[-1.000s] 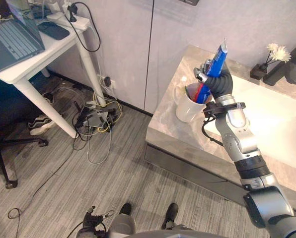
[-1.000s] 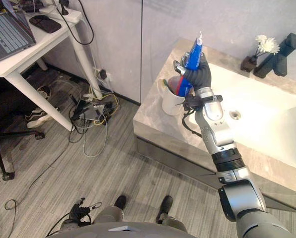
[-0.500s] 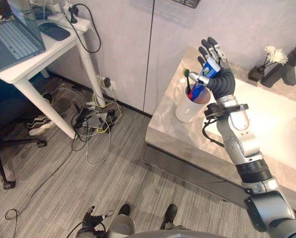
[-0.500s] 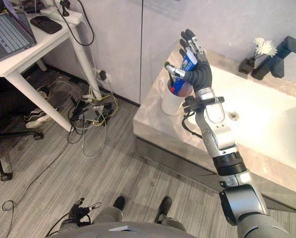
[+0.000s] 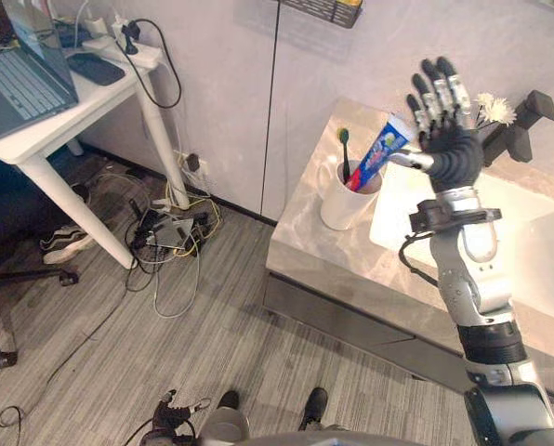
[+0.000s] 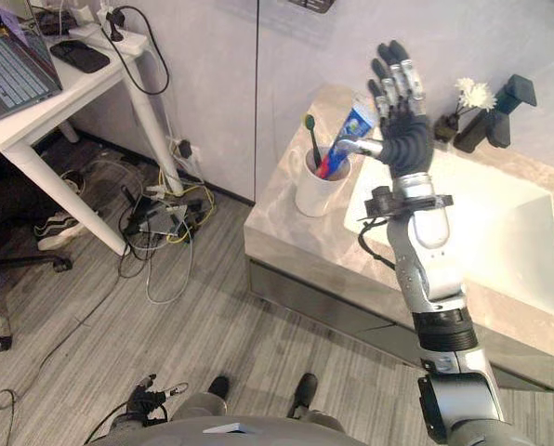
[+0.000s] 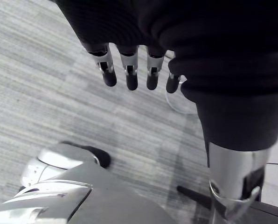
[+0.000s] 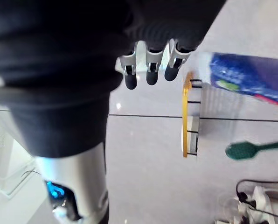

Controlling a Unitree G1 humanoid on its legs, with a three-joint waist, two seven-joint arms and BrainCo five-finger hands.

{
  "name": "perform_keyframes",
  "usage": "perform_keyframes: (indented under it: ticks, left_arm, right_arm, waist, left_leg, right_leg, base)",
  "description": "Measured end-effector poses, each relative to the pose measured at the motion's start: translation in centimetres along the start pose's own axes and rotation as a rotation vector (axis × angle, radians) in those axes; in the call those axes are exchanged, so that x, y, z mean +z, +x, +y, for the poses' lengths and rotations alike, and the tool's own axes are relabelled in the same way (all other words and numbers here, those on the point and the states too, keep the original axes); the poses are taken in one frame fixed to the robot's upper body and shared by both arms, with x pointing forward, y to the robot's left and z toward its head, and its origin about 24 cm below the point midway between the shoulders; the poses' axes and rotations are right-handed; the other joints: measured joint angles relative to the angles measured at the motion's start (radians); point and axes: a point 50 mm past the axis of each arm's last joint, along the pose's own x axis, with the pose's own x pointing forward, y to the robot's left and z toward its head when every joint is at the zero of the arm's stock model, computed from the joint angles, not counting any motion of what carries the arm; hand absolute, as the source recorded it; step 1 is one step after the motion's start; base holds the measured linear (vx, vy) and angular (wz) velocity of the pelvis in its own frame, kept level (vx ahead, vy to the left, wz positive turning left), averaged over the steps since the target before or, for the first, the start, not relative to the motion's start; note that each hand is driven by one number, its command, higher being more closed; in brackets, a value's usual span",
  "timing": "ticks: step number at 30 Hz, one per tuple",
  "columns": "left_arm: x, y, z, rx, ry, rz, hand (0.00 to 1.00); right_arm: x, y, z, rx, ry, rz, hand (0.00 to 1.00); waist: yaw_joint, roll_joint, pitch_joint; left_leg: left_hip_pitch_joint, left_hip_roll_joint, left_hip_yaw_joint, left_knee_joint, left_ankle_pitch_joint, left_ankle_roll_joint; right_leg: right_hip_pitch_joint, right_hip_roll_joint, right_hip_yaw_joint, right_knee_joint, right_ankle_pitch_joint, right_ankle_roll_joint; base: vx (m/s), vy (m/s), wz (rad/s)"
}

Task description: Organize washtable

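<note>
A white cup (image 5: 342,201) stands near the left end of the marble washtable (image 5: 307,243). A blue and red toothpaste tube (image 5: 377,154) leans in the cup beside a green toothbrush (image 5: 343,149). My right hand (image 5: 449,130) is raised just right of the tube with its fingers straight and spread, open and holding nothing. The right wrist view shows its fingers (image 8: 148,70) with the toothpaste tube (image 8: 251,79) and the toothbrush head (image 8: 244,150) past them. In the left wrist view my left hand (image 7: 129,74) hangs open over the floor.
A white basin (image 5: 537,251) lies to the right of the cup, with a black faucet (image 5: 521,125) and a small vase of white flowers (image 5: 491,107) behind it. A white desk (image 5: 63,116) with a laptop stands at the left, above a tangle of cables (image 5: 170,232).
My right hand let go of the toothpaste tube, which now stands in the cup. The hand opened and rose to the right. The camera has shifted too.
</note>
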Motion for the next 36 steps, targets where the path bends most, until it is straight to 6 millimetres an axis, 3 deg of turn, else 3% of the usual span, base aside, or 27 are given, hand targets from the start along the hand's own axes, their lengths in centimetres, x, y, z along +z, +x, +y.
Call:
perform_keyframes:
  ticks: [5, 10, 16, 18, 22, 25, 27, 29, 31, 32, 34, 36]
  left_arm:
    - [-0.3, -0.1, -0.3, -0.008, 0.006, 0.008, 0.00]
    - [-0.5, -0.2, -0.4, -0.016, 0.007, 0.018, 0.00]
    - [-1.2, -0.3, -0.6, -0.026, 0.040, 0.042, 0.00]
    - [-1.1, -0.3, -0.8, -0.033, 0.043, 0.042, 0.00]
    - [-1.7, -0.4, -1.2, -0.041, 0.023, 0.070, 0.00]
    - [-2.3, -0.5, -1.3, -0.032, 0.014, 0.101, 0.00]
    - [-2.6, -0.6, -1.4, -0.031, 0.046, 0.110, 0.00]
    - [-2.6, -0.6, -1.5, -0.031, 0.072, 0.105, 0.00]
    - [-2.4, -0.5, -1.4, -0.019, 0.092, 0.095, 0.00]
    - [-2.4, -0.5, -1.4, -0.018, 0.094, 0.095, 0.00]
    - [-2.2, -0.5, -1.7, -0.011, 0.111, 0.083, 0.00]
    - [-2.0, -0.4, -1.8, -0.007, 0.120, 0.077, 0.00]
  right_arm:
    - [2.1, -0.3, -1.8, -0.074, -0.037, -0.099, 0.00]
    - [4.7, -0.6, -2.9, -0.136, -0.066, -0.215, 0.00]
    - [6.4, -3.2, -4.8, -0.226, -0.133, -0.269, 0.00]
    - [6.5, -4.9, -5.5, -0.272, -0.159, -0.250, 0.00]
    - [5.4, -10.4, -6.7, -0.500, -0.142, -0.172, 0.00]
    - [2.6, -16.0, -6.4, -0.745, -0.098, 0.011, 0.00]
    - [1.4, -18.7, -5.7, -0.840, -0.151, 0.150, 0.00]
    - [0.4, -20.9, -5.2, -0.853, -0.243, 0.313, 0.00]
    - [-2.1, -24.6, -4.0, -0.881, -0.285, 0.559, 0.00]
    - [-2.4, -25.1, -3.8, -0.882, -0.287, 0.589, 0.00]
    - [-5.2, -28.6, -1.9, -0.835, -0.297, 0.860, 0.00]
    - [-6.4, -30.7, -0.6, -0.781, -0.313, 1.007, 0.00]
  waist:
    - [-0.005, 0.014, -0.033]
    - [-0.030, 0.026, -0.047]
    - [-0.052, 0.045, -0.083]
    - [-0.053, 0.053, -0.089]
    - [-0.067, 0.068, -0.100]
    - [-0.089, 0.079, -0.105]
    - [-0.101, 0.088, -0.109]
    - [-0.107, 0.092, -0.111]
    - [-0.109, 0.096, -0.106]
    - [-0.109, 0.095, -0.106]
    - [-0.106, 0.104, -0.094]
    - [-0.107, 0.109, -0.082]
  left_leg:
    - [0.005, 0.000, 0.008, -0.001, 0.000, 0.000]
    - [0.017, 0.001, 0.015, -0.004, -0.001, 0.000]
    - [0.028, 0.002, 0.027, -0.017, -0.001, 0.001]
    - [0.035, 0.004, 0.037, -0.022, -0.002, 0.001]
    - [0.038, 0.004, 0.048, -0.028, -0.002, 0.002]
    - [0.040, 0.005, 0.067, -0.025, -0.002, 0.002]
    - [0.045, 0.005, 0.079, -0.025, -0.004, 0.004]
    - [0.052, 0.004, 0.091, -0.028, -0.005, 0.005]
    - [0.061, 0.005, 0.109, -0.031, -0.010, 0.006]
    - [0.064, 0.006, 0.112, -0.032, -0.010, 0.006]
    - [0.086, 0.009, 0.146, -0.034, -0.016, 0.009]
    - [0.094, 0.010, 0.169, -0.032, -0.025, 0.005]
  right_leg:
    - [0.000, 0.000, 0.009, 0.000, 0.000, 0.000]
    - [0.010, 0.001, 0.015, 0.000, 0.001, -0.001]
    - [0.012, 0.001, 0.026, 0.000, 0.001, -0.001]
    - [0.012, 0.003, 0.034, 0.000, 0.001, -0.001]
    - [0.005, 0.003, 0.041, 0.000, 0.000, 0.000]
    - [-0.006, 0.004, 0.055, 0.000, 0.001, 0.001]
    - [-0.007, 0.004, 0.069, 0.000, 0.003, 0.001]
    - [-0.007, 0.004, 0.078, 0.000, 0.005, 0.002]
    - [-0.006, 0.007, 0.097, -0.001, 0.005, 0.002]
    - [-0.005, 0.007, 0.098, -0.001, 0.005, 0.002]
    - [-0.001, 0.013, 0.128, -0.001, 0.007, 0.006]
    - [-0.001, 0.015, 0.146, -0.002, 0.006, 0.010]
  base:
    - [0.00, 0.002, -0.05]
    - [-0.01, 0.002, -0.02]
    - [0.00, 0.002, -0.05]
    - [0.01, 0.001, -0.11]
    - [0.02, 0.003, -0.08]
    - [0.02, 0.001, -0.17]
    - [0.01, 0.009, -0.20]
    - [-0.01, 0.017, -0.18]
    - [-0.03, 0.009, -0.20]
    - [-0.03, 0.006, -0.28]
    - [-0.03, 0.011, -0.36]
    - [-0.03, 0.015, -0.32]
